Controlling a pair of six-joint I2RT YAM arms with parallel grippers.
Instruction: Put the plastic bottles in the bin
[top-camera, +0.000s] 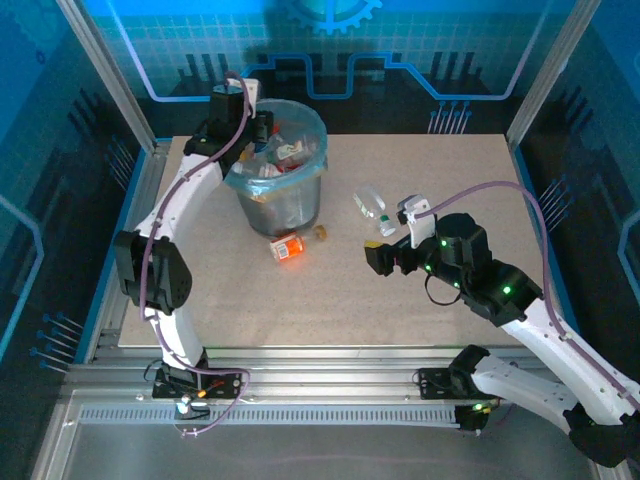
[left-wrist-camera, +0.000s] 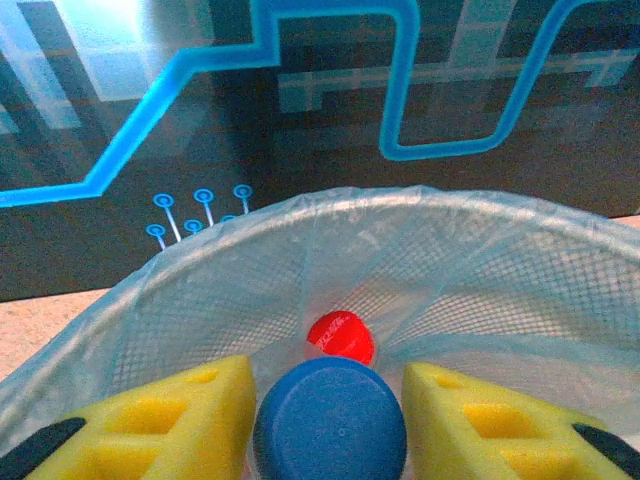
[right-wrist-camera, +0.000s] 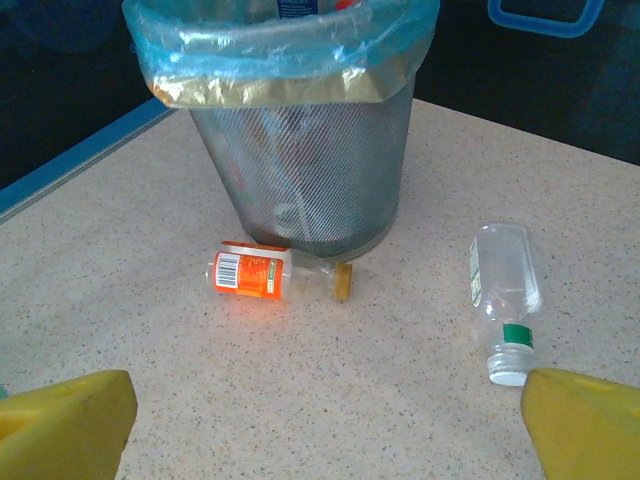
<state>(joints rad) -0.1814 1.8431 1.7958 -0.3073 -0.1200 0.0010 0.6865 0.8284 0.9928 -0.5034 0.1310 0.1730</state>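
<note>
While the left claw (left-wrist-camera: 330, 400) hangs over the bag-lined grey mesh bin (left-wrist-camera: 480, 270), a blue bottle cap (left-wrist-camera: 330, 435) sits between its pads (left-wrist-camera: 195, 420); grip cannot be told. Right claw (right-wrist-camera: 325, 430) wide open, empty; orange-labelled clear bottle (right-wrist-camera: 255, 275) ahead, green-banded clear bottle (right-wrist-camera: 503, 285) ahead-right on worktop (right-wrist-camera: 400, 390).

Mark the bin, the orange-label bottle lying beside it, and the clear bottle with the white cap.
bin (right-wrist-camera: 300, 170): right wrist view, on its mesh wall.
orange-label bottle (right-wrist-camera: 252, 276): right wrist view, on the label.
clear bottle (right-wrist-camera: 505, 270): right wrist view, on its clear body.
</note>
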